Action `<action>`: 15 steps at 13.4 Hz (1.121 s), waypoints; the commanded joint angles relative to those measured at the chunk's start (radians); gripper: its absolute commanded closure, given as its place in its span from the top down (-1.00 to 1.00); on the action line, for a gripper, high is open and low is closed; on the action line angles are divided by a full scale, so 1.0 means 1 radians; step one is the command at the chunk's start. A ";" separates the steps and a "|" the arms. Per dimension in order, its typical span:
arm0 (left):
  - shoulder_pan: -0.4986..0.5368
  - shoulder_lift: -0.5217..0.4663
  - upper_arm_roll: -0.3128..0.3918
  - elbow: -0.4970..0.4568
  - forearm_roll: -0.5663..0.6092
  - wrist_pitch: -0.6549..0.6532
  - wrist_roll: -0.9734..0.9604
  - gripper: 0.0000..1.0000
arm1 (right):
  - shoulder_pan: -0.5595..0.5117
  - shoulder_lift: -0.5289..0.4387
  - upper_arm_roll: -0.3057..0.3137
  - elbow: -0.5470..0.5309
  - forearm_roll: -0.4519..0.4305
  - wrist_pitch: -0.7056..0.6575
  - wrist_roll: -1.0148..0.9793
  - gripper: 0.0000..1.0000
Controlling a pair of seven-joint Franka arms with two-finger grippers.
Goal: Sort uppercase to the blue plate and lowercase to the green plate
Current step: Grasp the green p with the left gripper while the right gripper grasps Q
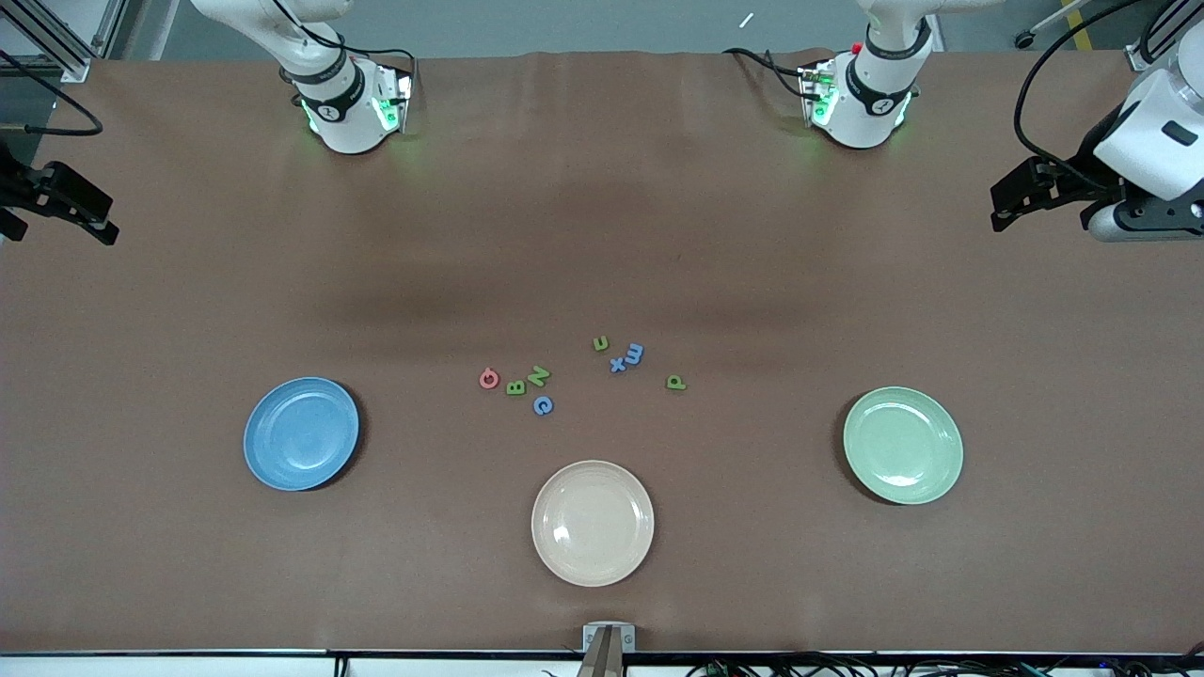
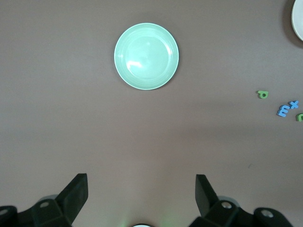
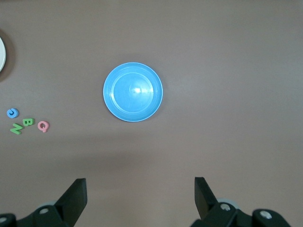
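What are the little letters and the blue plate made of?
The letters, like the pink Q, look like soft matte foam: flat, cut-out shapes with no shine. The blue plate looks like glossy plastic or glazed ceramic, with a bright glint; which one is unclear.

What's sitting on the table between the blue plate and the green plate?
In the front view, between the blue plate and green plate lie two clusters of foam letters, capitals then lowercase, and the cream plate nearer the camera.
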 commanded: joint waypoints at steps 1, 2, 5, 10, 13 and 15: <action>0.007 0.008 -0.003 0.024 -0.008 -0.019 -0.007 1.00 | -0.022 0.004 0.001 0.004 0.038 0.022 0.009 1.00; 0.007 0.008 -0.003 0.029 0.002 -0.019 0.002 1.00 | -0.035 0.004 -0.002 0.001 0.065 0.038 0.009 1.00; 0.008 0.025 -0.005 0.030 0.001 -0.019 0.009 1.00 | -0.010 0.013 0.004 -0.002 0.084 0.005 -0.008 1.00; -0.089 0.176 -0.057 0.027 -0.011 0.089 -0.167 1.00 | 0.077 0.214 0.005 0.009 0.087 -0.049 -0.008 1.00; -0.198 0.313 -0.061 0.018 -0.010 0.270 -0.237 0.98 | 0.149 0.309 0.005 0.021 0.092 -0.005 0.007 1.00; -0.261 0.415 -0.063 0.023 0.001 0.355 -0.234 0.98 | 0.177 0.381 0.004 0.012 0.153 0.094 0.044 1.00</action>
